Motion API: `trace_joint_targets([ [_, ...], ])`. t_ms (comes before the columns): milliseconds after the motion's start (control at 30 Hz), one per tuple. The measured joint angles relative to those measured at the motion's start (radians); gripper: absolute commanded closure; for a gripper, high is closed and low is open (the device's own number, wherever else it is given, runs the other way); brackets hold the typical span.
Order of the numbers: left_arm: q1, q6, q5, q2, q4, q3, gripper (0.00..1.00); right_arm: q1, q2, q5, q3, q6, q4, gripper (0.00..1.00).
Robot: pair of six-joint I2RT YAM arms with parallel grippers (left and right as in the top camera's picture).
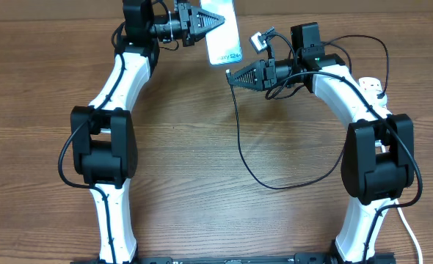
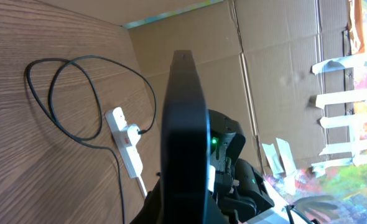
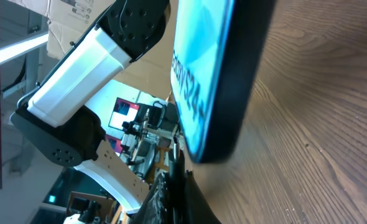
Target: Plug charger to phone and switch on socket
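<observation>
My left gripper (image 1: 204, 24) is shut on the phone (image 1: 226, 33) and holds it lifted at the back of the table, its bottom edge toward my right gripper. In the left wrist view the phone (image 2: 185, 124) shows edge-on and dark, rising from the jaws (image 2: 183, 211). My right gripper (image 1: 231, 75) is shut on the charger's connector tip, just below the phone's bottom edge. In the right wrist view the tip (image 3: 178, 163) sticks up from the fingers (image 3: 180, 186), close under the blue screen (image 3: 202, 68). The black cable (image 1: 240, 139) trails down and loops right. The socket (image 1: 374, 85) lies behind my right arm.
In the left wrist view the white socket (image 2: 124, 140) lies on the wood with a plug in it, and the black cable (image 2: 78, 99) loops beside it. A thick white cord (image 1: 409, 231) runs off at the front right. Cardboard walls stand behind the table.
</observation>
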Motion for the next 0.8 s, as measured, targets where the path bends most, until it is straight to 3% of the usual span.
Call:
trace_joint_targets([
  [267, -0.010, 0.002, 0.001, -0.001, -0.025, 0.000, 0.96, -0.036, 0.000, -0.024, 0.000, 0.017, -0.058, 0.96],
  [433, -0.006, 0.135, -0.042, -0.010, -0.319, -0.001, 0.96, -0.053, 0.000, -0.028, 0.000, 0.018, -0.070, 0.96],
  [667, 0.026, 0.155, -0.032, -0.013, -0.274, -0.003, 0.96, -0.053, 0.000, -0.072, 0.000, 0.018, -0.117, 0.96],
  [800, 0.016, 0.182, -0.019, -0.027, -0.350, -0.003, 0.96, -0.054, -0.011, -0.060, 0.001, -0.036, -0.286, 0.96],
])
